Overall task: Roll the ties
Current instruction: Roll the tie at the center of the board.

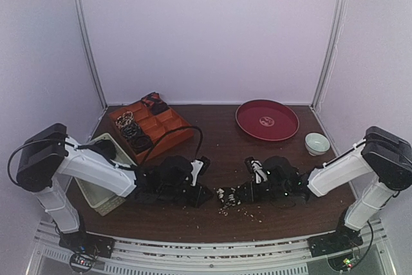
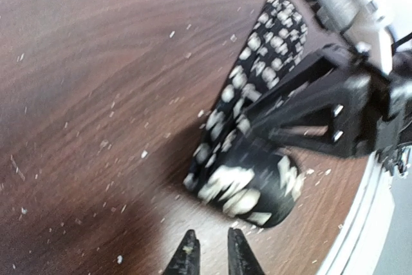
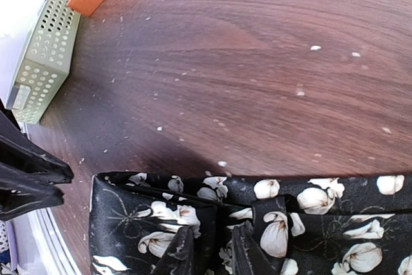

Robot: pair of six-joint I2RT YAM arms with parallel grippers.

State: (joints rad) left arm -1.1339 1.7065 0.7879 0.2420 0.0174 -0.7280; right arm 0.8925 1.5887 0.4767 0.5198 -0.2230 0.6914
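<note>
**Ana:** Brown wood grain, flecked with pale crumbs, under plain white walls: that was the table [image 1: 219, 127]. Where did the tie lie against the left claw?

**Ben:** The tie [image 2: 248, 188] lay just ahead of the left claw [image 2: 212, 257]. Its rolled end sat right in front of the fingertips, not between them. Beyond the coil the flat strip ran on, away from that claw.

**Ana:** And its fingers?

**Ben:** A little apart, with a narrow gap and nothing in it.

**Ana:** The right claw?

**Ben:** The right claw [image 3: 214, 252] was down on the same tie, its two fingers pinched on a fold of the black, white-flowered cloth. From there the strip stretched off sideways across the bottom of its wrist view, and the cloth ended a short way off on the other side.

**Ana:** How did the two claws stand to each other?

**Ben:** From above they were nose to nose near the table's front edge, with the coil between them.

**Ana:** Anything else about?

**Ben:** Well beyond the left claw stood an orange tray [image 1: 168, 134] with rolled ties [image 1: 129, 123] in its compartments. A white basket [image 1: 103, 188] sat behind that claw, beside its arm. Well beyond the right claw were a red plate [image 1: 267, 120] and a small bowl [image 1: 317, 143].
</note>
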